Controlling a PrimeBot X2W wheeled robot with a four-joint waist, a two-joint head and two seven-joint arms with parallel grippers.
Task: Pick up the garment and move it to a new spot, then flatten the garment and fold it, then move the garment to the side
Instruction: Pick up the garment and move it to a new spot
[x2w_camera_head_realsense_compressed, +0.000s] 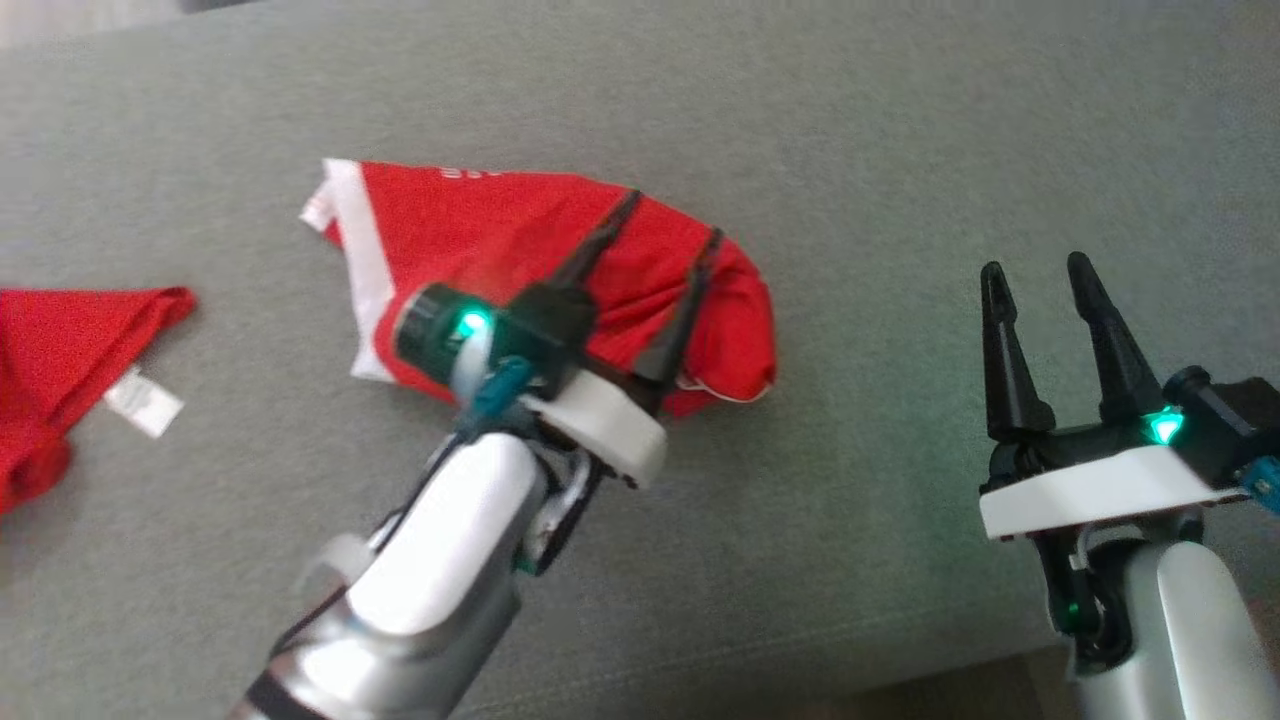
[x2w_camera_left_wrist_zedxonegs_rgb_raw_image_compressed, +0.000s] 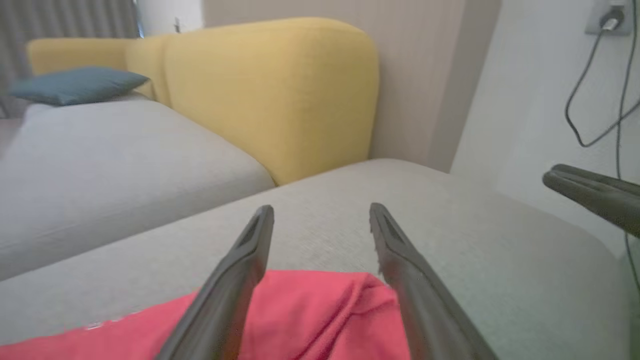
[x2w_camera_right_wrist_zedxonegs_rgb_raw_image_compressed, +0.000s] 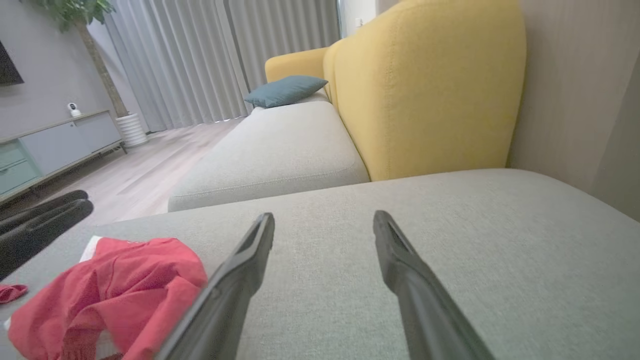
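Flattening and folding lie ahead of you: the red garment (x2w_camera_head_realsense_compressed: 450, 240) sits crumpled on the sofa cushion (x2w_camera_head_realsense_compressed: 850, 150) beneath your left gripper (x2w_camera_head_realsense_compressed: 673, 217), its jaws open and empty, like those of the right gripper (x2w_camera_head_realsense_compressed: 1035, 263).

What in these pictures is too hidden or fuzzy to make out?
- Head view: the white lettering on the red garment is too small and blurred to read.
- Head view: the left gripper hides part of the garment.
- Head view: a second red cloth is cut off by the left edge; its white tag is too small to read.
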